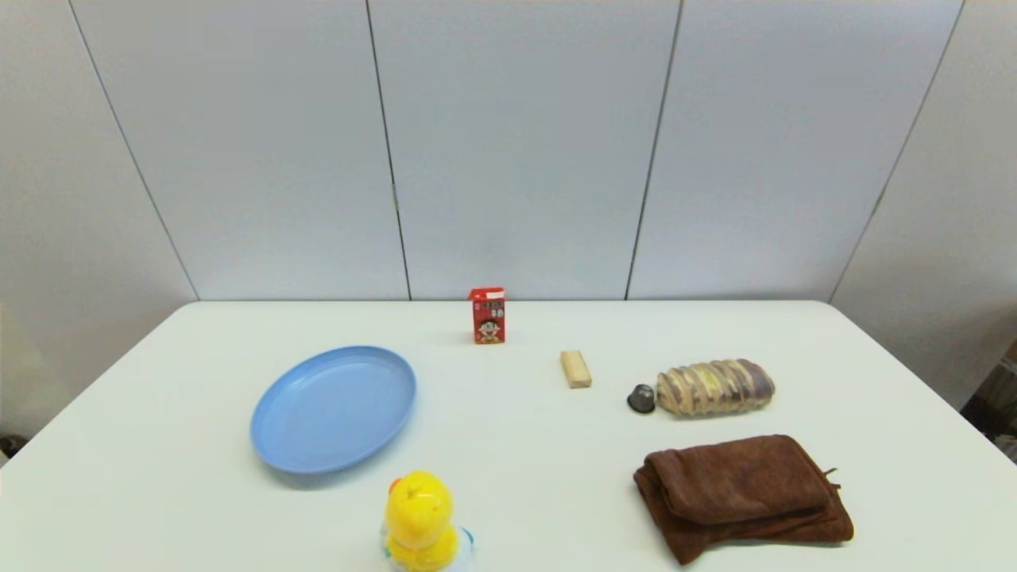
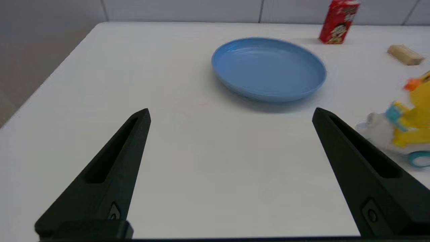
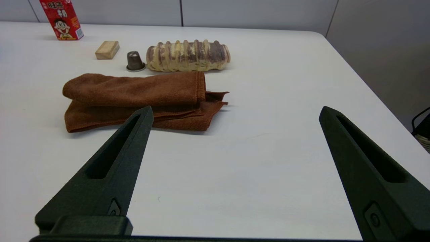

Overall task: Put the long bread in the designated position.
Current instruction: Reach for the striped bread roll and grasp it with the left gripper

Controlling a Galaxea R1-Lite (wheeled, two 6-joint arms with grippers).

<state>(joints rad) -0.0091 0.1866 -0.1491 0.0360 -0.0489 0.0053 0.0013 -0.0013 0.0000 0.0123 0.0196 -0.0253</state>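
the striped long bread (image 1: 715,387) lies untouched on the table's right side just behind the folded brown towel (image 1: 739,491), likely light and squashy, best pinched gently across its middle by the wide-open, empty right gripper (image 3: 235,112).

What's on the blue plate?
Nothing: the plate shows bare blue inside in both the head and left wrist views. Whatever lies beneath it is covered. The left gripper is open, short of it.
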